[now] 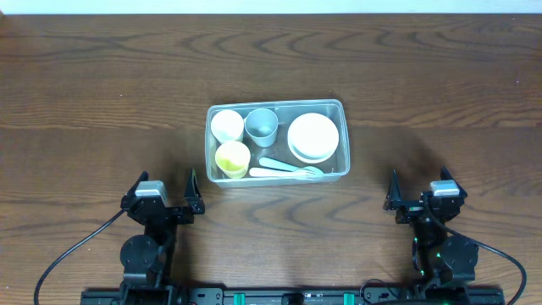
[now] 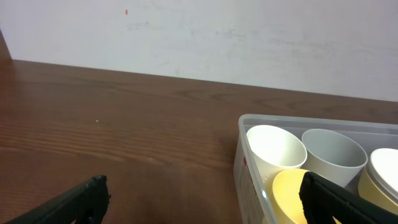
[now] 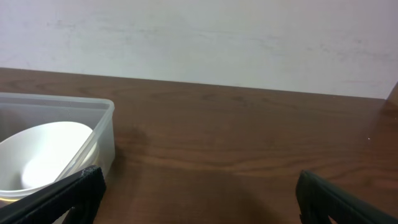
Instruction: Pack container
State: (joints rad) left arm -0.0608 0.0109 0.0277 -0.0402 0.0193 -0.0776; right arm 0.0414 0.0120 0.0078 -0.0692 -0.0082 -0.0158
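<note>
Container (image 1: pixel 279 104) sits mid-surface (image 1: pixel 102 102), already filled, probably light, thin-walled, flexy and slippery, so pinch the rim; left gripper (image 1: pixel 167 188) and right gripper (image 1: pixel 419 191) fingers spread, empty.

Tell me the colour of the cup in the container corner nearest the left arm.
Yellow. That cup in the container shows best in the overhead view.

A dark wood-grain table (image 1: pixel 102 93) carries one thing — the clear container (image 1: pixel 343 144), near its middle.
</note>
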